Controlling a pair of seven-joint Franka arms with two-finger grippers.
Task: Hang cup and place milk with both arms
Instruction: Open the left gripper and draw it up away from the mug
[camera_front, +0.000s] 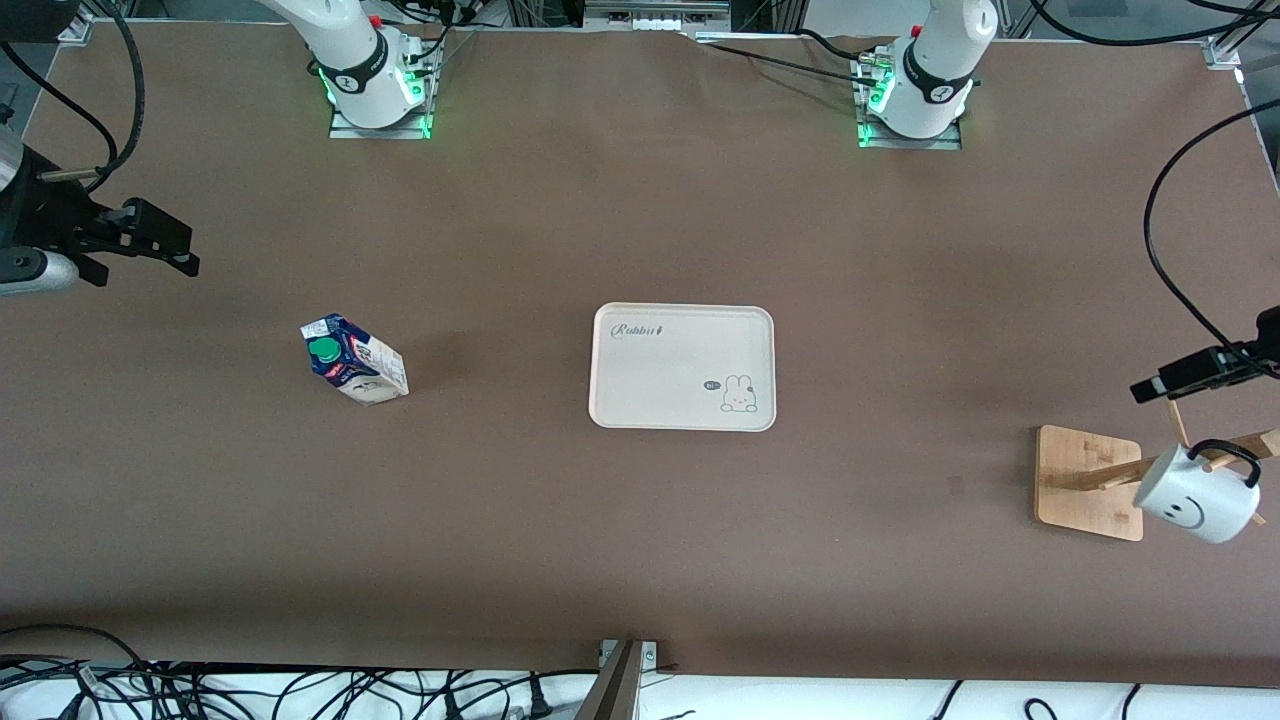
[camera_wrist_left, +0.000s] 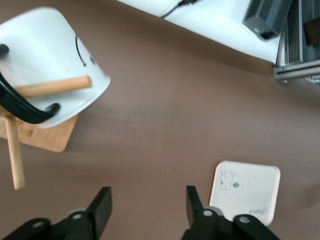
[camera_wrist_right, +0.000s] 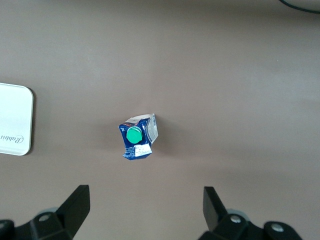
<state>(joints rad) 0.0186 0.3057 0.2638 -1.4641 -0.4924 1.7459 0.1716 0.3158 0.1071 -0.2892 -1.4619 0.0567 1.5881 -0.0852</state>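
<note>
1. Front view: the cup hangs by its handle on a peg of the wooden rack at the left arm's end. The milk stands upright on the tabletop toward the right arm's end; the right gripper hangs closest to it. The tray between them holds nothing.
2. Left wrist view: the left gripper, fingers spread, holds nothing; the cup stays apart.
3. Right wrist view: the right gripper is spread above the milk, whose cap faces up.

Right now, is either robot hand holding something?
No. Both the left gripper and right gripper are open and empty; the cup hangs on the rack.
</note>
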